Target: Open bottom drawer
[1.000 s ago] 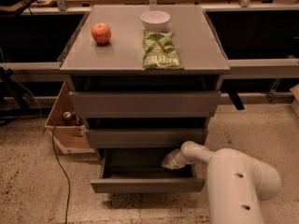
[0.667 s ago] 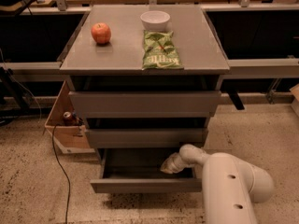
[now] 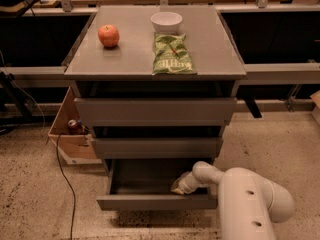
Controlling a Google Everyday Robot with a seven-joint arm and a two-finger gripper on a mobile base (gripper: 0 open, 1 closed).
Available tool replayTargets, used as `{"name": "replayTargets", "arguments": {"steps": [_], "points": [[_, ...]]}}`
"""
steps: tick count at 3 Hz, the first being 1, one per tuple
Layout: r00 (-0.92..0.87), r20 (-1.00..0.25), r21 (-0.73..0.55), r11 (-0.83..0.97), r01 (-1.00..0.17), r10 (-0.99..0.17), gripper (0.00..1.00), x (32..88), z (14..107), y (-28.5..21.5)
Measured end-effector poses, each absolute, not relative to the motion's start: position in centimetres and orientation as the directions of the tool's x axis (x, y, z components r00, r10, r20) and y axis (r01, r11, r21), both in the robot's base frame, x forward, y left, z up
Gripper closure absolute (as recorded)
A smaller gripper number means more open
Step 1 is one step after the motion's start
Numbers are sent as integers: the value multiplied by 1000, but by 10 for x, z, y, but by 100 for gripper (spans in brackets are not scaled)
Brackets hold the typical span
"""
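The grey cabinet has three drawers. The bottom drawer [image 3: 155,202] is pulled out toward me, its flat grey front low near the floor and its shallow grey box open and bare. My gripper [image 3: 178,187] reaches down from the white arm [image 3: 250,204] at the lower right. Its tip sits inside the drawer box at the right, just behind the front panel. The top drawer [image 3: 155,111] and middle drawer [image 3: 156,147] stand partly out above it.
On the cabinet top [image 3: 125,59] lie a red apple [image 3: 108,35], a white bowl [image 3: 166,21] and a green chip bag [image 3: 172,54]. A cardboard box [image 3: 70,134] with a can stands left of the cabinet. A black cable [image 3: 62,179] runs across the speckled floor.
The arm has shifted left and lower, with the gripper still inside the drawer's right side. The bottom drawer stands a little further out than before.
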State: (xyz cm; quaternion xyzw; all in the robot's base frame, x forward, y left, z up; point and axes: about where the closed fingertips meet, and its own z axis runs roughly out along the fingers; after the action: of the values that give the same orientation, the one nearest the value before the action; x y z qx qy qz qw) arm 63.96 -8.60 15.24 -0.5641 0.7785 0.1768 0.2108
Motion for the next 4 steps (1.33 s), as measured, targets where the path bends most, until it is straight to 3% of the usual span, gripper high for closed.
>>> {"name": "replayTargets", "arguments": {"steps": [4], "points": [[-272,-527,132,239,-962,-805,100,589,155,-65]]}}
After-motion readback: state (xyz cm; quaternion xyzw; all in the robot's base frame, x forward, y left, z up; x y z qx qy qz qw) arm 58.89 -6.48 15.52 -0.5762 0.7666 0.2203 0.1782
